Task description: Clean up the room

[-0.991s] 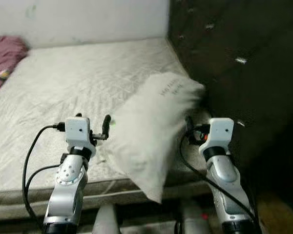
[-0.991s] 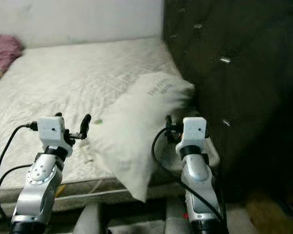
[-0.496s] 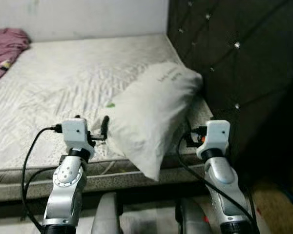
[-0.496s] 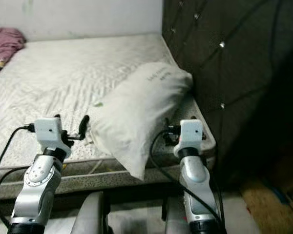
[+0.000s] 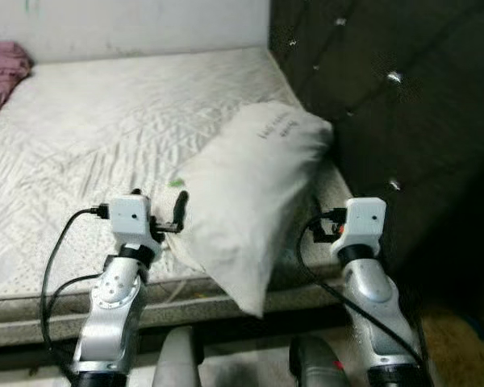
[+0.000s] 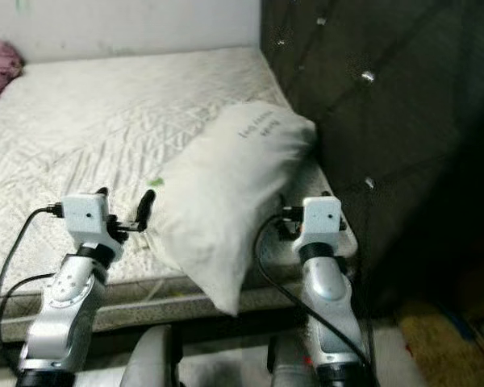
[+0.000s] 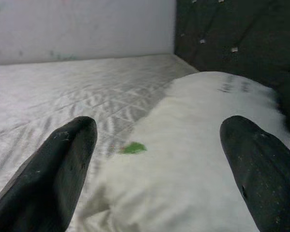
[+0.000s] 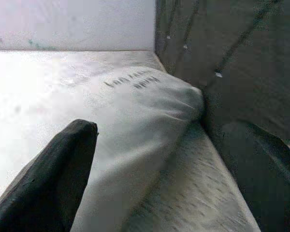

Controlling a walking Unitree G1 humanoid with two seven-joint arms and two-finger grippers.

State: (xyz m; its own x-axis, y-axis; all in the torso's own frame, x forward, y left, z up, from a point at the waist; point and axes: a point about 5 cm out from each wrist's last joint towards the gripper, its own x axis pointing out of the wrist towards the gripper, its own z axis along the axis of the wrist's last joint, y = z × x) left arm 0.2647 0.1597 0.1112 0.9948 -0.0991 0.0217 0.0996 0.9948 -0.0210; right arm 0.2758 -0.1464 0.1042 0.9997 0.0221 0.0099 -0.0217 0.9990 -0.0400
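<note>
Pillow on bed, propped against headboard, low corner overhanging edge. View shifted since half-second ago: camera moved, pillow same. Left claw open at pillow's 9 o'clock; right claw open at 3 o'clock. Judgement: bracketing for two-sided grab.

Pink cloth: cut off by the frame's left edge, extent unknown. Print on pillow: two short lines, too small to read. Green speck beside the pillow: blurred, cannot identify. Pillow's lower corner overhangs the bed edge, hiding the mattress beneath.
</note>
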